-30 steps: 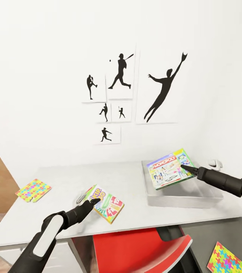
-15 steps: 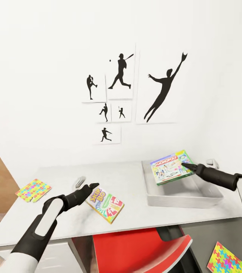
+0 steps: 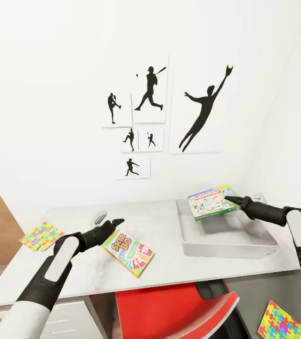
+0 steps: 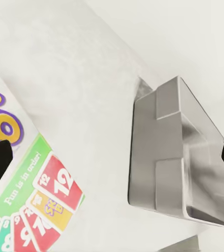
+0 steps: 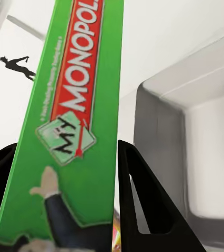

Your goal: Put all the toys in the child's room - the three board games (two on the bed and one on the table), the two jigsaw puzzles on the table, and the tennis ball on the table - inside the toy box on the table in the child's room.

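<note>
My right gripper (image 3: 230, 201) is shut on the green-edged MONOPOLY board game (image 3: 211, 202), holding it tilted in the air over the back of the light grey toy box (image 3: 225, 245). In the right wrist view the board game (image 5: 75, 121) sits between both fingers (image 5: 143, 205), with the toy box (image 5: 201, 136) beyond. The SKIP BO board game (image 3: 129, 253) lies flat on the table (image 3: 169, 226). My left gripper (image 3: 116, 221) hovers open just behind its left corner, holding nothing. One jigsaw puzzle (image 3: 41, 235) lies at the table's left end, another (image 3: 284, 322) on the dark wing. The tennis ball is out of view.
A red chair (image 3: 178, 306) is tucked under the table's front edge. Small grey objects lie at the back of the table (image 3: 101, 216) and behind the toy box (image 3: 258, 197). Baseball silhouette pictures (image 3: 202, 113) hang on the white wall.
My left gripper has come off the SKIP BO box and drawn back, leaving it flat on the table. My right gripper has carried the MONOPOLY box farther back over the toy box.
</note>
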Motion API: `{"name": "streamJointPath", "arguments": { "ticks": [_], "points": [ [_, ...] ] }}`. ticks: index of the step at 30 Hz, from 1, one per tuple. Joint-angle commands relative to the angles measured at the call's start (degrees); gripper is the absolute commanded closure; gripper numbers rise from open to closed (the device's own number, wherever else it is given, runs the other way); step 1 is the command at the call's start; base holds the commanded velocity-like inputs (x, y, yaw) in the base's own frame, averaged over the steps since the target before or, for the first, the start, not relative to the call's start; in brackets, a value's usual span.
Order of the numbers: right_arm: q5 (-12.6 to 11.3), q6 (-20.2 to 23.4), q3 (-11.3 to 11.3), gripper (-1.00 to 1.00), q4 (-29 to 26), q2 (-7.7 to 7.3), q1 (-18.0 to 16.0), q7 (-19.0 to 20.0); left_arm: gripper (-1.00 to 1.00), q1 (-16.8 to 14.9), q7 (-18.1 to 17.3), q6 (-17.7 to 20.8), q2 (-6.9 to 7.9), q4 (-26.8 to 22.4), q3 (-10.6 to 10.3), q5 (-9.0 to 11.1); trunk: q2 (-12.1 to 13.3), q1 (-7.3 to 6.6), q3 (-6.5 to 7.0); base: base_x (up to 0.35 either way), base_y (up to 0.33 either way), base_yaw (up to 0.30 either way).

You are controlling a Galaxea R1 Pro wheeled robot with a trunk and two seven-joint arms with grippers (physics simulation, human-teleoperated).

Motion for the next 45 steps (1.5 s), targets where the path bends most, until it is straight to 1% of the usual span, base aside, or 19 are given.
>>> {"name": "streamJointPath", "arguments": {
  "ticks": [1,2,5,6,8,11,12,14,15,18,21,22,26,27,29,32,45],
  "points": [
    [0.36,0.29,-0.13,1.00,1.30,0.01,-0.81,0.19,-1.00,-0.27,0.54,0.43,-0.03,-0.09,-0.10,0.65,-0.14,0.04,-0.13,0.000,0.000,0.000],
    [0.36,0.29,-0.13,1.00,1.30,0.01,-0.81,0.19,-1.00,-0.27,0.54,0.43,-0.03,-0.09,-0.10,0.65,-0.14,0.04,-0.13,0.000,0.000,0.000],
    [0.40,0.29,-0.08,1.00,5.64,0.19,-3.04,-0.96,-1.00,-0.83,0.52,1.66,-0.31,-0.10,-0.11,0.97,-0.14,0.04,-0.13,0.000,0.000,0.000],
    [0.40,0.29,-0.08,1.00,5.64,0.19,-3.04,-0.96,-1.00,-0.83,0.52,1.66,-0.31,-0.10,-0.11,0.97,-0.14,0.04,-0.13,0.000,0.000,0.000],
    [0.45,0.29,-0.03,1.00,8.88,0.39,-4.60,-1.65,-1.00,-1.20,0.49,2.66,-0.44,-0.11,-0.10,1.52,-0.14,0.04,-0.13,0.000,0.000,0.000],
    [0.47,0.06,0.02,1.00,13.16,0.56,-6.39,-2.27,-1.00,-1.59,0.53,3.89,-0.51,-0.10,-0.09,3.57,-0.14,0.04,-0.13,0.000,0.000,0.000],
    [0.47,0.06,0.02,1.00,13.16,0.56,-6.39,-2.27,-1.00,-1.59,0.53,3.89,-0.51,-0.10,-0.09,3.57,-0.14,0.04,-0.13,0.000,0.000,0.000],
    [0.46,-1.02,0.07,1.00,14.94,0.56,-7.05,-2.43,-1.00,-1.75,0.57,4.37,-0.33,-0.07,-0.08,5.45,-0.14,0.04,-0.13,0.000,0.000,0.000],
    [0.46,-1.02,0.07,1.00,14.94,0.56,-7.05,-2.43,-1.00,-1.75,0.57,4.37,-0.33,-0.07,-0.08,5.45,-0.14,0.04,-0.13,0.000,0.000,0.000],
    [0.47,-2.04,0.18,1.00,16.05,0.67,-7.37,-2.45,-1.00,-1.75,0.59,4.76,-0.02,-0.05,0.00,7.98,-0.14,0.04,-0.13,0.000,0.000,0.000],
    [0.46,-2.30,0.99,1.00,16.14,0.67,-7.53,-2.51,-1.00,-1.64,0.48,4.94,0.29,-0.04,0.47,9.49,-0.14,0.04,-0.13,0.000,0.000,0.000],
    [0.46,-2.30,0.99,1.00,16.14,0.67,-7.53,-2.51,-1.00,-1.64,0.48,4.94,0.29,-0.04,0.47,9.49,-0.14,0.04,-0.13,0.000,0.000,0.000],
    [0.28,-2.16,3.16,1.00,16.22,0.44,-7.67,-2.62,-1.00,-1.51,0.32,5.08,0.49,-0.04,1.51,10.53,-0.14,0.04,-0.15,0.000,0.000,0.000],
    [0.20,-1.56,3.78,1.00,16.45,0.43,-7.77,-2.71,-1.00,-1.47,0.34,5.10,0.54,-0.04,1.83,10.76,-0.14,0.04,-0.18,0.000,0.000,0.000],
    [0.14,-0.60,4.15,1.00,16.61,0.43,-7.87,-2.77,-1.00,-1.43,0.37,5.11,0.59,-0.02,2.03,10.87,-0.14,0.04,-0.27,0.000,0.000,0.000],
    [0.08,0.29,4.39,1.00,16.74,0.39,-7.98,-2.84,-1.00,-1.38,0.39,5.13,0.66,0.02,2.20,10.99,-0.14,0.04,-0.47,0.000,0.000,0.000],
    [-0.09,0.29,4.51,1.00,18.01,0.08,-8.27,-2.92,-1.00,-1.31,0.56,5.13,0.67,0.05,2.38,10.97,-0.14,0.04,-1.59,0.000,0.000,0.000]
  ]
}}
